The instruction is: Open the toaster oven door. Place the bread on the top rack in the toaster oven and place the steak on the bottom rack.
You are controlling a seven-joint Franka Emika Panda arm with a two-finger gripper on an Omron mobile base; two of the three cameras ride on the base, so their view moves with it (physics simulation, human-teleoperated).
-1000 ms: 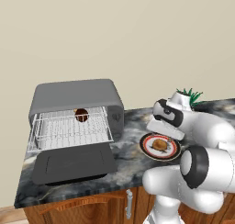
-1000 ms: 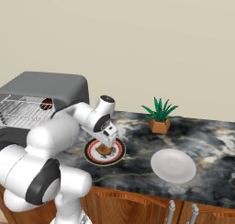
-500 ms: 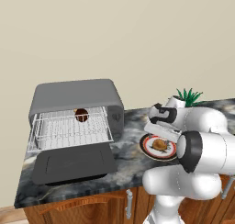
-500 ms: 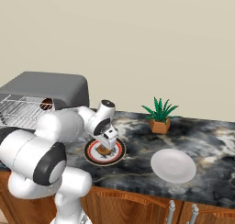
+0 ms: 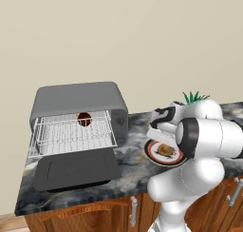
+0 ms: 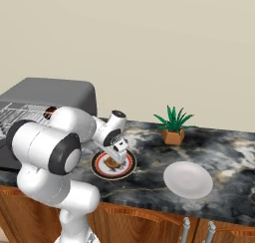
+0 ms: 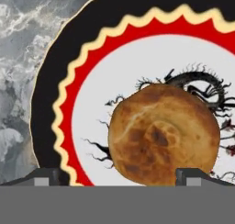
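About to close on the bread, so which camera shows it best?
The hand view: the bread sits large on its plate. The left base view shows it small; in the right base view the gripper partly hides it.

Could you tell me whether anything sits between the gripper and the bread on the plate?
Nothing visible does. The open gripper hangs just above the bread, which lies bare on the patterned plate, with one fingertip over its edge and the other well clear of it.

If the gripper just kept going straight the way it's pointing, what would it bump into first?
Most likely the bread, lying on the patterned plate directly below the open gripper. How far above it the fingertips are is unclear.
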